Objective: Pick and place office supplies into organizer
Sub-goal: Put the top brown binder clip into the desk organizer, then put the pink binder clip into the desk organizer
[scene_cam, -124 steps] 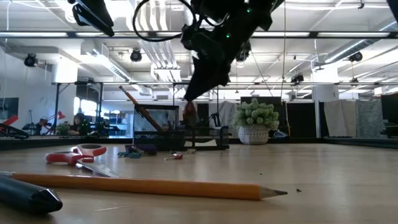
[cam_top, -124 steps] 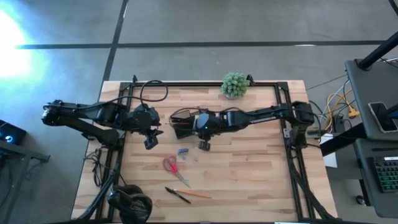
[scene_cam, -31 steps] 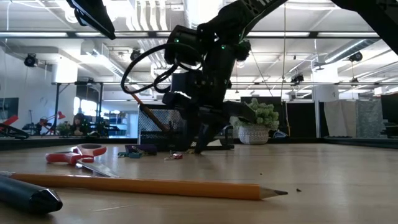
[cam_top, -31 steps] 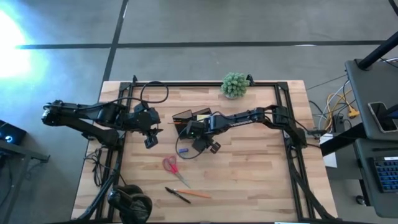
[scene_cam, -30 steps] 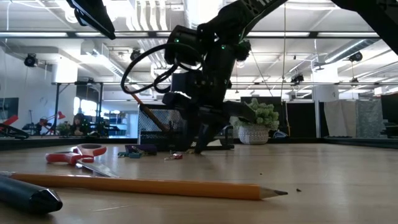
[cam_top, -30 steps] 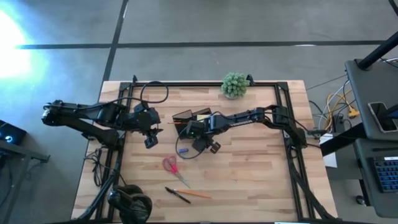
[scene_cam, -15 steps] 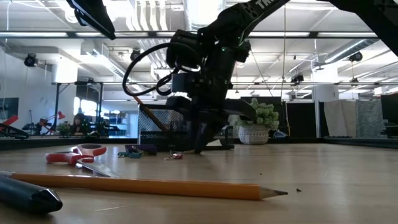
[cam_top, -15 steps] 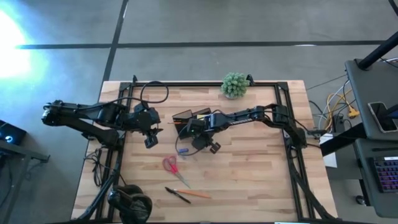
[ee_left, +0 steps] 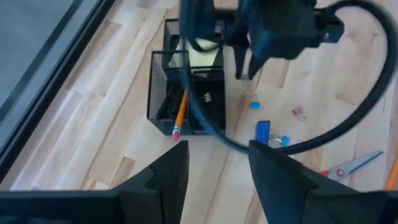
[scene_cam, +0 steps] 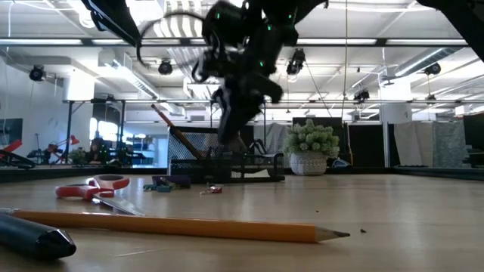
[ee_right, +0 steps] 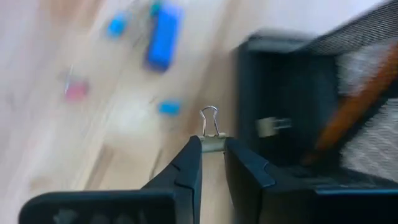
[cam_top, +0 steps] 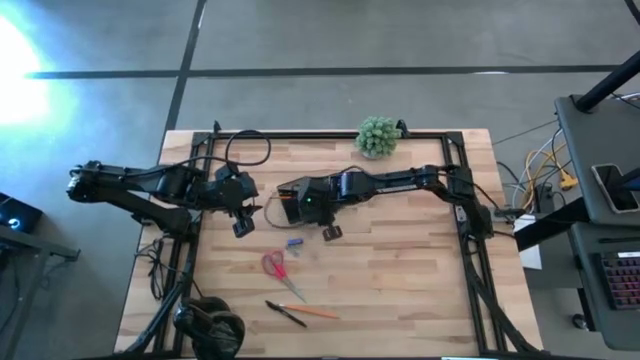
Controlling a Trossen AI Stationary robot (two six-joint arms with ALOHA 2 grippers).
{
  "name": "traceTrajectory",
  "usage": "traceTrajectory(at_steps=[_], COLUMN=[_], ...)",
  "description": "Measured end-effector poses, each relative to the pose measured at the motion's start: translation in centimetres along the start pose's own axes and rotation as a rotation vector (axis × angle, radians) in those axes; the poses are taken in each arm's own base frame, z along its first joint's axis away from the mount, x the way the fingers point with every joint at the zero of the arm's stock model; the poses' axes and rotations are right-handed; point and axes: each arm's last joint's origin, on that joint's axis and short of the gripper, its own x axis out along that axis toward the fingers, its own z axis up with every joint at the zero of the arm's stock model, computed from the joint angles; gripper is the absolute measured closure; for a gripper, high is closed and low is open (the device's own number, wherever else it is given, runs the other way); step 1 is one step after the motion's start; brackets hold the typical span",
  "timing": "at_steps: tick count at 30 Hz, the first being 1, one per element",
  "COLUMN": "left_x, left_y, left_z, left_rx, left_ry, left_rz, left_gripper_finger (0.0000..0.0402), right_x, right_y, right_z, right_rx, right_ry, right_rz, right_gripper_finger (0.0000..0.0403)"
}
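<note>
My right gripper hangs above the table at the near side of the black mesh organizer, shut on a small binder clip. The organizer holds an orange pencil, a yellow sticky-note pad and a small clip. A blue item and tiny clips lie flat on the wood. Red-handled scissors and a pen with a pencil lie nearer the near edge. My left gripper waits open, left of the organizer. My right gripper pinches the binder clip by its body between the two fingertips. The clip's wire loops stick out beyond the fingers. The fingers point down from above, and the clip is lifted clear of the table.
A green ball-shaped plant stands at the far edge. Black headphones lie at the near left corner. A black frame runs around the table top. Bare wood lies right of the scissors.
My right gripper has risen from the table beside the blue item and moved toward the far edge, over to the organizer's near side. The small binder clip has come up with it, lifted clear. The left arm has kept still.
</note>
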Motion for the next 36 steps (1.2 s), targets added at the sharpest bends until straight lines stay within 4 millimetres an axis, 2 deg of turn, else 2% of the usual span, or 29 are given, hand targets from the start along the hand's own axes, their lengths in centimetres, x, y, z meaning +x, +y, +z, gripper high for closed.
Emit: traceTrajectory(at_steps=[6, 12, 21, 28, 33, 36], left_x=[0.0, 0.0, 0.0, 0.0, 0.0, 0.0], left_y=[0.0, 0.0, 0.1, 0.1, 0.1, 0.1], left_z=[0.0, 0.0, 0.0, 0.0, 0.0, 0.0], left_rx=[0.0, 0.0, -0.001, -0.001, -0.002, -0.003], left_ry=[0.0, -0.007, -0.007, -0.009, -0.009, -0.009], left_rz=[0.001, 0.016, 0.017, 0.021, 0.021, 0.021], left_gripper_finger=[0.0249, 0.0249, 0.0249, 0.0249, 0.0249, 0.0249], right_x=[-0.1, 2.2, 2.9, 2.8, 2.8, 1.8], right_y=[-0.6, -1.7, -2.3, -2.4, -1.7, -0.6], right_z=[0.2, -0.7, -0.9, -0.8, -0.7, -0.2], right_rx=[0.171, 0.279, 0.397, 0.513, 0.451, 0.361], right_ry=[-0.006, 0.004, 0.015, -0.001, 0.027, 0.039], right_rz=[-0.066, -0.14, -0.248, -0.241, -0.219, -0.202], right_gripper_finger=[0.0353, 0.0353, 0.0349, 0.0283, 0.0234, 0.022])
